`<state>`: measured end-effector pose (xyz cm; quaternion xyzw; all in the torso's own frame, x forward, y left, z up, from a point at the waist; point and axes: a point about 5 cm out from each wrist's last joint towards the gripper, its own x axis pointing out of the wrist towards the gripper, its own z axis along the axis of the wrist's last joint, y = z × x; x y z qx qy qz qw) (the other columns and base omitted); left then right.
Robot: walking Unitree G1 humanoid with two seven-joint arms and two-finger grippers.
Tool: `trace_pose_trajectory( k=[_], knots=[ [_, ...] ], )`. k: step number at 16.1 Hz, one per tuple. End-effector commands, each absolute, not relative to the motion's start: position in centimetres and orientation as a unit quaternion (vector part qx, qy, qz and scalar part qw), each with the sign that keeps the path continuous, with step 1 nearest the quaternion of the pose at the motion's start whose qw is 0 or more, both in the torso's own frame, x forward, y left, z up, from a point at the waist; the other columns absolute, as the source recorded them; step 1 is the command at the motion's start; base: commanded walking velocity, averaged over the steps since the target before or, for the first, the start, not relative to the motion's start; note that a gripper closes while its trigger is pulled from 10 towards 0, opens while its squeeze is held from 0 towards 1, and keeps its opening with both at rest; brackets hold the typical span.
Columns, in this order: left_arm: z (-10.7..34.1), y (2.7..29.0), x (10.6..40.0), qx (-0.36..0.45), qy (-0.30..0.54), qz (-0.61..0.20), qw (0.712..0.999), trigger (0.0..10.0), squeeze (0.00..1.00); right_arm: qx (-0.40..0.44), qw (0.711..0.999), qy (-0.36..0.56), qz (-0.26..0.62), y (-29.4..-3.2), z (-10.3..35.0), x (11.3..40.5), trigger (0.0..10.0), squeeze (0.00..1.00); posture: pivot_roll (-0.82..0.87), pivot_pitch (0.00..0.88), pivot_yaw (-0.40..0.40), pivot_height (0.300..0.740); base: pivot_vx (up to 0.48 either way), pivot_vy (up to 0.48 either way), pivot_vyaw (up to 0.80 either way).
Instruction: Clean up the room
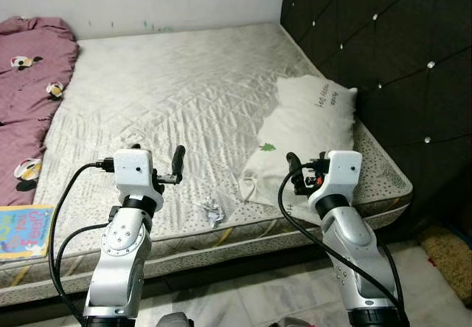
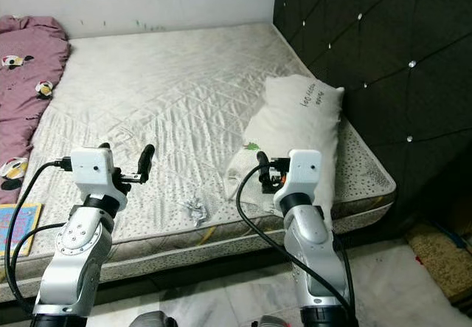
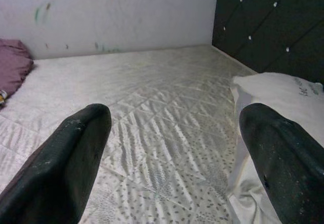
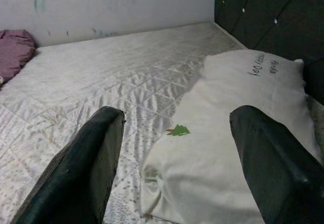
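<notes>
A bare quilted mattress (image 1: pixel 169 83) lies before me. On its right side a white pillow (image 1: pixel 310 131) rests against the dark headboard. A small crumpled piece of white paper (image 1: pixel 210 211) sits near the mattress's front edge, between my two arms. My left gripper (image 1: pixel 158 159) hovers open over the front of the mattress, left of the paper, holding nothing. My right gripper (image 1: pixel 308 166) is open too, just above the near end of the pillow (image 4: pixel 238 133), with nothing between its fingers.
A purple blanket (image 1: pixel 26 98) is bunched along the left side of the bed. A colourful book (image 1: pixel 23 231) lies at the front left corner. The tufted black headboard (image 1: pixel 383 46) walls off the right. A woven mat (image 1: pixel 446 257) lies on the tiled floor (image 1: pixel 243 297).
</notes>
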<state>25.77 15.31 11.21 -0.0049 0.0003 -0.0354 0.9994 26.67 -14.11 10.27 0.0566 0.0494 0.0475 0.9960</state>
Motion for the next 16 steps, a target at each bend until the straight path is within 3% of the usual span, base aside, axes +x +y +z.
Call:
trace_pose_trajectory(
  k=[1,13,16],
  knots=[
    [11.68,15.39,25.65,-0.006,-0.006,-0.039,0.999,10.0,0.00,0.061,0.997,0.032,0.046,-14.22,11.24,26.69,10.0,0.00,0.01,0.000,-0.004,0.740,0.337,0.000,0.00],
    [11.36,15.06,25.62,-0.011,0.002,-0.045,0.999,10.0,0.00,0.064,0.996,0.035,0.042,-14.64,11.21,26.67,10.0,0.00,0.00,0.000,-0.010,0.740,0.320,0.000,0.00],
    [11.34,15.13,25.91,-0.009,0.006,-0.034,0.999,10.0,0.00,0.049,0.997,0.029,0.043,-14.70,11.41,26.84,10.0,0.00,0.00,0.000,-0.010,0.740,0.084,0.000,0.00]
  ],
)
